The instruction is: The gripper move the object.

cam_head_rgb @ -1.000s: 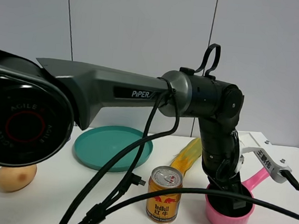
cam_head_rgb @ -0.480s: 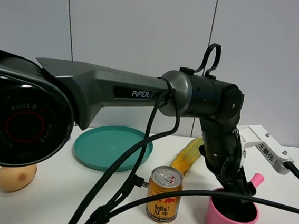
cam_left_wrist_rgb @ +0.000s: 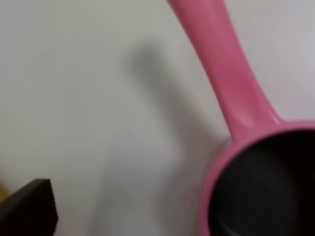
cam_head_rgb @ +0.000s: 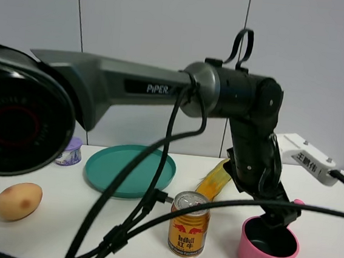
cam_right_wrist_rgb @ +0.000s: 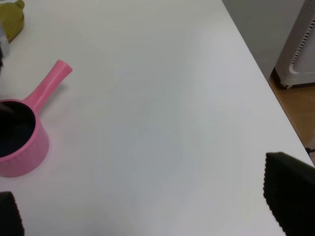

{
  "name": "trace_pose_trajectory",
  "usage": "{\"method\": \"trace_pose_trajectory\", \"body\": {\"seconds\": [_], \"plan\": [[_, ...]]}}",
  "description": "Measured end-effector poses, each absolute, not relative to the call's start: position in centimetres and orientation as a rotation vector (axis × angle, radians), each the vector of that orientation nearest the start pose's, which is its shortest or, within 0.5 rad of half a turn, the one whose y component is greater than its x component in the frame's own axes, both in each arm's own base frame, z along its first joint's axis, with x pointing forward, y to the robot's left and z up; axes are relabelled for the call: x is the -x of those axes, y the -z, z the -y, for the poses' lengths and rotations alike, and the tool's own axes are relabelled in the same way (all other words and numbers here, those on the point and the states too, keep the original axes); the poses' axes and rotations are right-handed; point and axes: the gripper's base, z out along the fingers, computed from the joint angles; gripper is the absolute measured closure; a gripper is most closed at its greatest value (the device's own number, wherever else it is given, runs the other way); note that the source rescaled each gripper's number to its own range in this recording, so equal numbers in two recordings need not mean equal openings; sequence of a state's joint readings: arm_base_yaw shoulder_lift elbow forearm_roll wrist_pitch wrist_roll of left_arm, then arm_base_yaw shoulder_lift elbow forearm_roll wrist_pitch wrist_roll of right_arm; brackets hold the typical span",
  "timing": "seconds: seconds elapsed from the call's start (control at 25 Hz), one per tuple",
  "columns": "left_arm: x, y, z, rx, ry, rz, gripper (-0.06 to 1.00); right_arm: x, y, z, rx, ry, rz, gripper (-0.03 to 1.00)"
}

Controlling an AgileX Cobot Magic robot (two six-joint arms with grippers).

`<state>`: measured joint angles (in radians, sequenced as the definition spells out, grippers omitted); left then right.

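Note:
The pink saucepan (cam_head_rgb: 268, 251) stands upright on the white table at the right, dark inside, with its handle pointing away behind the claw. My left gripper (cam_head_rgb: 279, 216) hovers just above the pan's back rim and holds nothing. The left wrist view shows the pan's rim and handle (cam_left_wrist_rgb: 231, 88) close up, and one black finger (cam_left_wrist_rgb: 29, 209) far off to the side, so the jaws stand apart. My right gripper (cam_right_wrist_rgb: 145, 196) is open and empty, with the pan (cam_right_wrist_rgb: 17, 145) some way off from it. The right gripper does not show in the exterior view.
A gold Red Bull can (cam_head_rgb: 189, 223) stands left of the pan. A yellow banana-like thing (cam_head_rgb: 215, 177) and a teal plate (cam_head_rgb: 130, 169) lie behind. A potato (cam_head_rgb: 19, 201) and a small purple tub (cam_head_rgb: 69, 151) are far left. The table's edge (cam_right_wrist_rgb: 268, 98) runs nearby.
My left gripper was down inside the pan's rim, nudged and turned the pan slightly rightward, then rose clear of it. The pan stays on the table.

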<state>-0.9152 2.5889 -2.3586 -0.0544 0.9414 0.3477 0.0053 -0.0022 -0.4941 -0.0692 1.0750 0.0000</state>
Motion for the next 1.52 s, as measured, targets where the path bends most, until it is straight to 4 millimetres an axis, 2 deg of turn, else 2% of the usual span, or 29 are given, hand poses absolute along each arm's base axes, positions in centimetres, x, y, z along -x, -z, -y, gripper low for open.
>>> {"method": "trace_pose_trajectory", "body": {"seconds": [0.12, 0.16, 0.24, 0.32, 0.44, 0.56, 0.76, 1.04, 1.28, 1.44, 1.52], "plan": [[-33.0, -19.3, 43.1, -1.506, 0.276, -2.206, -0.05, 0.5, -27.5, 0.6, 0.002, 0.08, -2.061, -0.03], [-32.9, -23.6, 42.0, -1.415, 0.308, -2.207, -0.05, 0.5, -27.5, 0.6, 0.002, 0.08, -2.061, -0.03], [-33.1, -27.3, 40.5, -1.278, 0.352, -2.226, -0.05, 0.5, -27.5, 0.6, 0.002, 0.08, -2.061, -0.03], [-34.0, -31.5, 37.9, -1.075, 0.391, -2.251, -0.05, 0.5, -27.5, 0.6, 0.002, 0.08, -2.061, -0.03], [-35.8, -35.4, 33.5, -0.823, 0.389, -2.289, -0.05, 0.5, -27.5, 0.6, 0.002, 0.08, -2.061, -0.03], [-37.9, -37.6, 28.5, -0.654, 0.319, -2.329, -0.05, 0.5, -27.5, 0.6, 0.002, 0.08, -2.061, -0.03], [-41.2, -39.6, 19.6, -0.414, 0.197, -2.381, -0.05, 0.5, -27.5, 0.6, 0.002, 0.08, -2.061, -0.03], [-43.2, -41.6, 9.8, -0.208, 0.019, -2.36, -0.05, 0.5, -27.5, 0.6, 0.002, 0.08, -2.061, -0.03], [-42.5, -43.6, 3.3, -0.05, -0.062, -2.332, -0.05, 0.5, -27.5, 0.6, 0.002, 0.08, -2.061, -0.03], [-40.3, -45.7, -0.1, 0.041, -0.085, -2.3, -0.05, 0.5, -27.5, 0.6, 0.002, 0.08, -2.061, -0.03], [-39.0, -46.1, -1.4, 0.07, -0.105, -2.309, -0.05, 0.5, -27.5, 0.6, 0.002, 0.08, -2.061, -0.03]]}}
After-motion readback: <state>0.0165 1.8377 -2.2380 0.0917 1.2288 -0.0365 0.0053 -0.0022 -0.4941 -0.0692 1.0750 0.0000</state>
